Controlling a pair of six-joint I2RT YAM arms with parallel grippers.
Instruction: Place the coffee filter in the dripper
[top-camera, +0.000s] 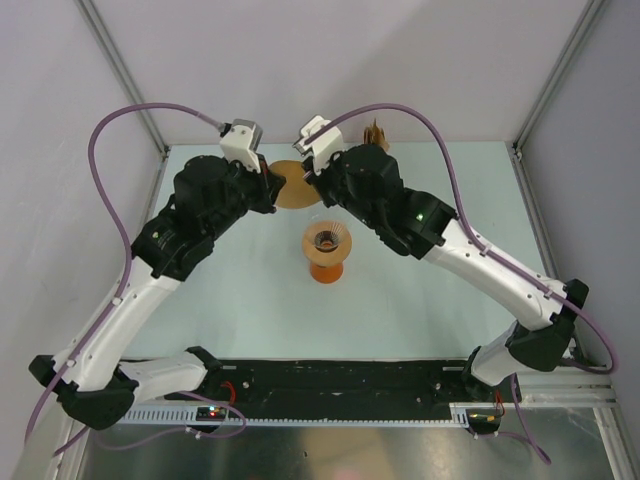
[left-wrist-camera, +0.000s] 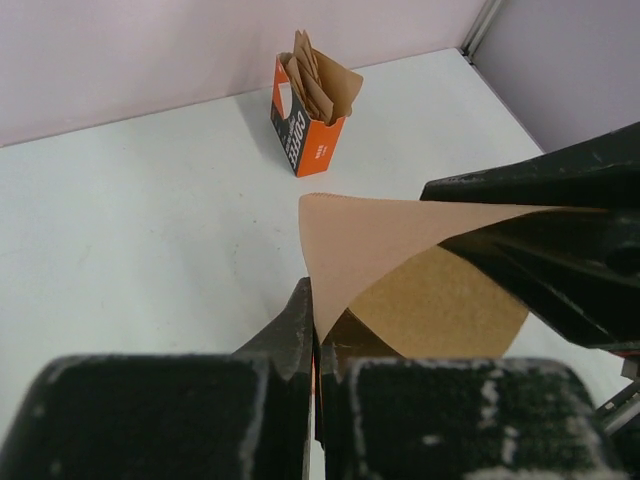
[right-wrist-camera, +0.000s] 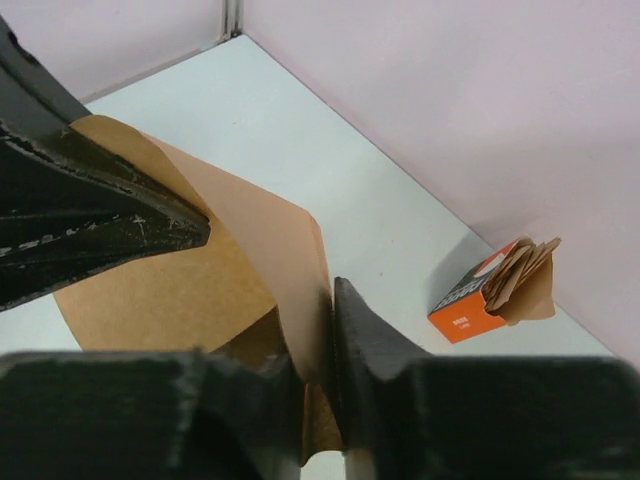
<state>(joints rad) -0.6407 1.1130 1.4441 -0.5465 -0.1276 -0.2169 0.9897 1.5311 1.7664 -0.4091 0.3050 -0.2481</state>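
Coffee filter (left-wrist-camera: 375, 235) hangs at the far middle of the worktop (left-wrist-camera: 150, 220), stretched between your two pincers. Your left pincer (left-wrist-camera: 313, 320) is clamped tight on one corner of the coffee filter. Your right pincer (right-wrist-camera: 320, 320) is nipped on the opposite edge, with paper between its fingers. Nearer, the dripper (top-camera: 327, 238) sits atop the orange beaker (top-camera: 327, 270), apart from the filter. The orange box (left-wrist-camera: 305, 130) of papers stands far right.

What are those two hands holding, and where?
One thin light-brown paper filter, pinched by its edges: left hand on one side, right hand on the other.
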